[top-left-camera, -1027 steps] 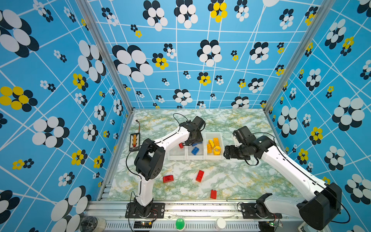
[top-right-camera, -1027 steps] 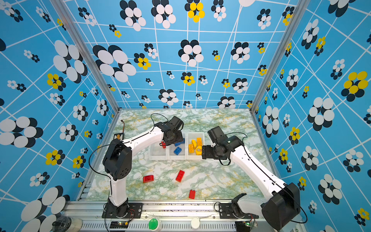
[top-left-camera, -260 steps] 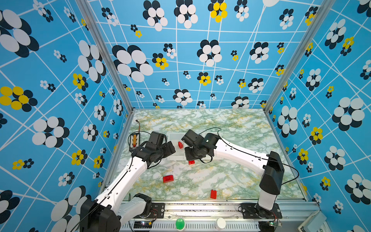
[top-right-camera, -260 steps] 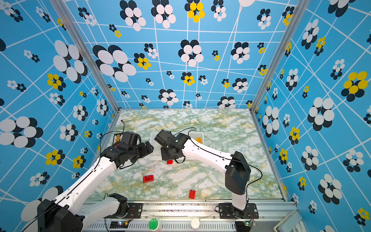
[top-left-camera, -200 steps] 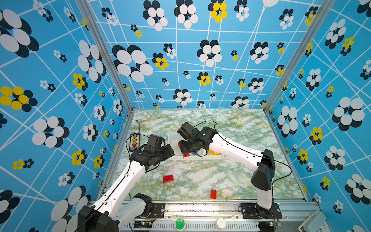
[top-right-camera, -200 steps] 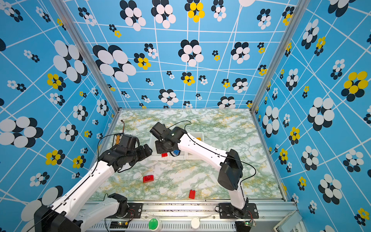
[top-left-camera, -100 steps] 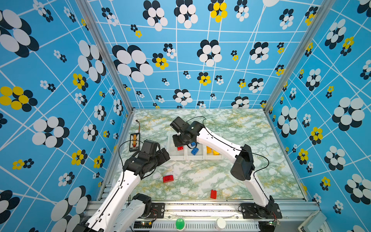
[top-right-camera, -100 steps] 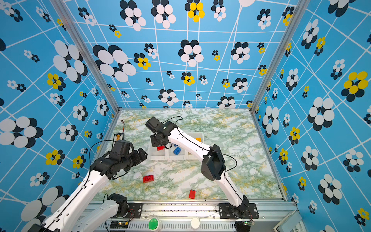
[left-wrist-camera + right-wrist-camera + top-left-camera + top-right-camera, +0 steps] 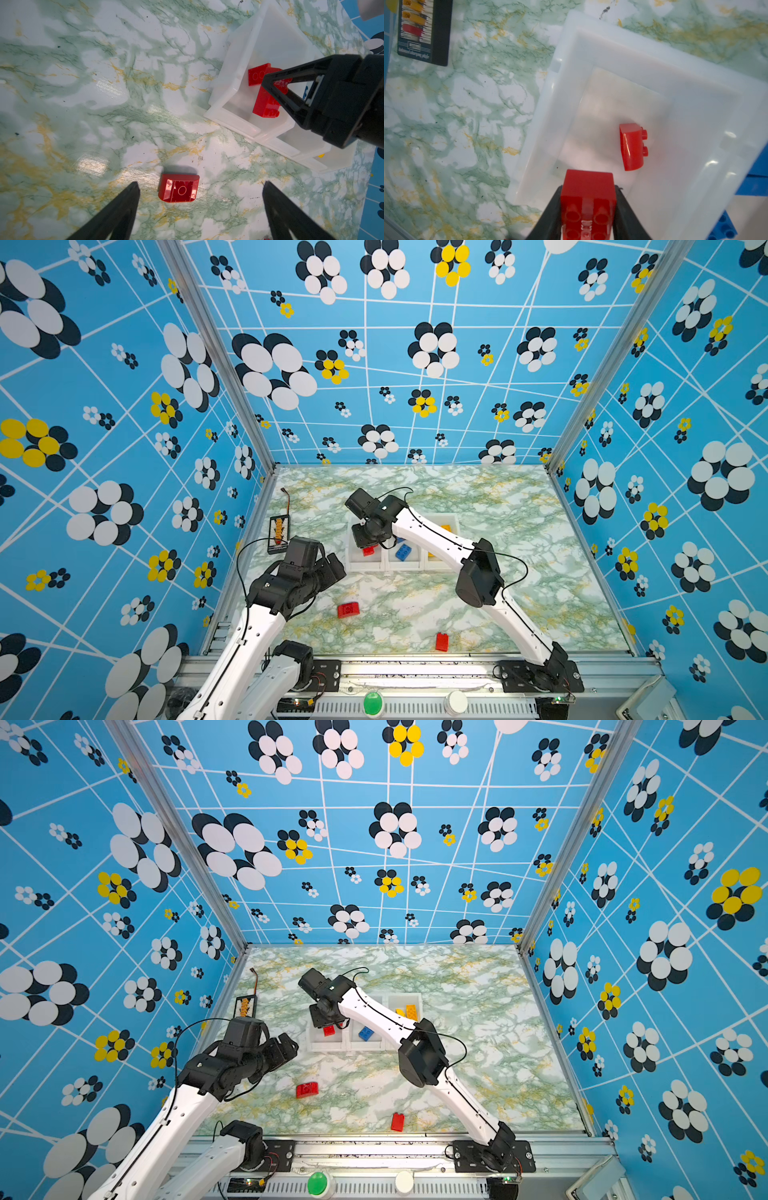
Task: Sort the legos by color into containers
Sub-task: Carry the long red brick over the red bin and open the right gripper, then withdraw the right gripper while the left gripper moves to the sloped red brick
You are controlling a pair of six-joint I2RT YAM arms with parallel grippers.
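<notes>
Right tool (image 9: 588,191) clamping red lego (image 9: 587,180) over end bin (image 9: 654,72), left tool (image 9: 200,184) wide open above rounded lego (image 9: 178,190)

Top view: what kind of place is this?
Probably a lab robot cell for recording trials, not a home or factory: printed blue flower walls on a metal frame, two white arms bolted to a front rail, and a green button below it.

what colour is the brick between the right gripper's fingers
Red. The brick in the right gripper shows best in the right wrist view.
</notes>
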